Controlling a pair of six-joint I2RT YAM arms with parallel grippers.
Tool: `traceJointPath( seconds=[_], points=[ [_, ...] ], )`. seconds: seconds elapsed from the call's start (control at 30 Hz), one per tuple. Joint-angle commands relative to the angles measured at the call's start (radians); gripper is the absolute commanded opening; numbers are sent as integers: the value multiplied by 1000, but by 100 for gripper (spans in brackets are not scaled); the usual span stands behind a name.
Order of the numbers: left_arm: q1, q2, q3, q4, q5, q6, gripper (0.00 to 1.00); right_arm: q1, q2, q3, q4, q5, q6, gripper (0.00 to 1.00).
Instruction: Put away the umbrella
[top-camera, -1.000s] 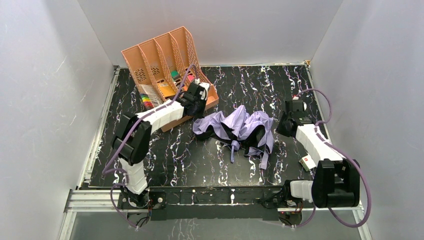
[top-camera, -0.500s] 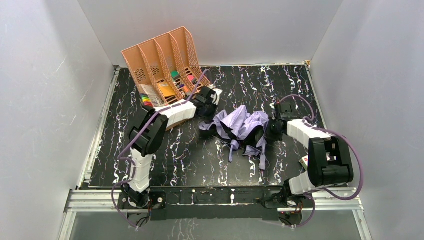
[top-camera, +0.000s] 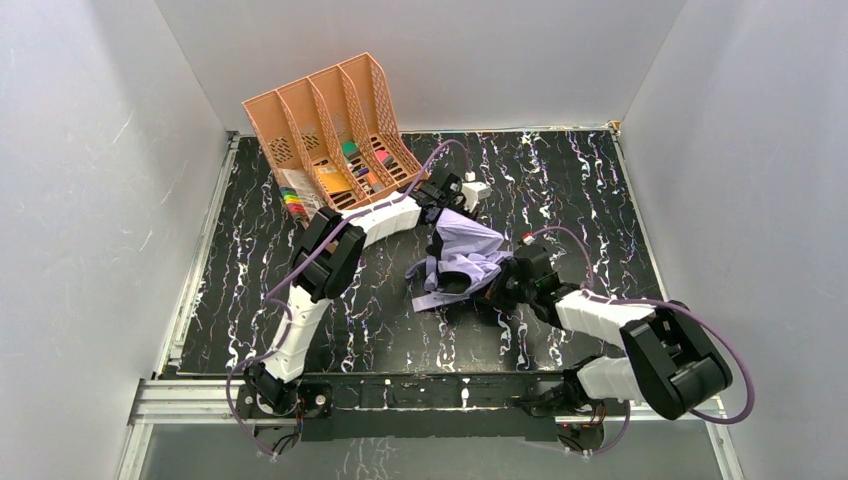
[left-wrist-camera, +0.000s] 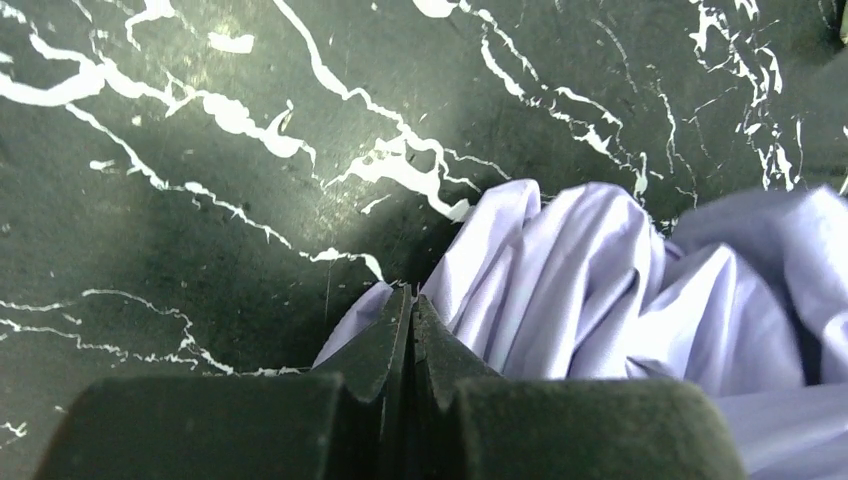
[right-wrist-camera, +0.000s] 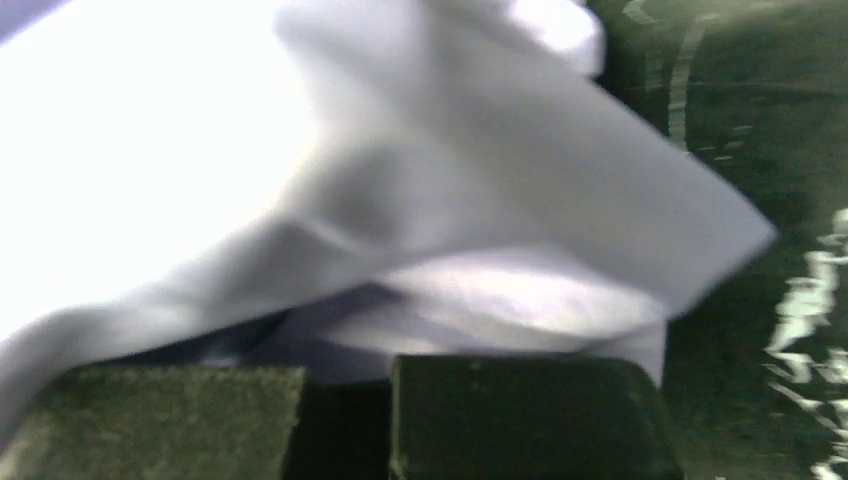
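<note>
The umbrella (top-camera: 465, 255) sits mid-desk as a bunched heap of pale lavender cloth. It is crumpled and folded over itself, with dark patches showing under its near edge and a flat pale strip trailing off its near-left corner. No shaft or handle can be picked out. Up close in the left wrist view, the fabric (left-wrist-camera: 620, 300) rises in soft, rounded pleats straight off the desk. In the right wrist view it fills most of the picture (right-wrist-camera: 350, 200), blurred and bright white at the top left.

The left fingers (left-wrist-camera: 400, 325) are pressed tight together, tips right at the cloth's edge. I cannot tell whether any fold is caught between them. From above, the left arm stretches long across the desk and those fingers (top-camera: 445, 207) meet the heap's far side.

The right fingers (top-camera: 503, 285) are in at the heap's near-right side, buried against the fabric. In the wrist view their pads (right-wrist-camera: 500, 410) show a narrow dark gap, with cloth hanging just beyond. I cannot tell whether they are gripping or loose.

The desk (top-camera: 250, 260) is black with white veining. A peach organiser (top-camera: 330, 120) stands at its far-left corner, its near-right corner close to the umbrella, with colourful items in its slots.
</note>
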Motion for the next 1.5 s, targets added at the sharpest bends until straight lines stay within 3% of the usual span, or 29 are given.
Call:
traceJointPath(
  seconds=[0.0,0.13,0.27,0.4,0.53,0.7,0.83,0.93,1.13,1.2,1.33,1.47],
  points=[
    [-21,-8,91,-104,70,34,0,50,-83,27,218,78,65,5],
    [29,-37,88,-75,-51,-34,1,51,-220,73,-106,253,-9,12],
    [93,-139,23,1,-139,-107,16,51,-463,64,-353,377,-119,25],
    [131,-254,-12,27,-214,-98,33,51,-771,67,-521,412,-234,37],
    [152,-323,-27,3,-258,-71,40,51,-946,98,-624,373,-295,44],
    [159,-420,-131,17,-297,-74,40,51,-700,214,-659,256,-427,46],
    [159,-506,-242,55,-325,-127,41,51,-511,306,-641,233,-609,57],
    [159,-581,-331,68,-363,-164,43,51,-367,380,-665,133,-737,63],
    [159,-742,-506,65,-408,-214,48,54,-228,483,-611,21,-947,88],
    [159,-794,-564,67,-407,-233,49,57,-169,529,-613,-4,-1013,92],
    [158,-882,-699,84,-407,-283,51,61,-38,604,-624,-38,-1102,92],
    [155,-956,-850,135,-353,-368,51,61,116,681,-569,-97,-1130,70]
  ],
)
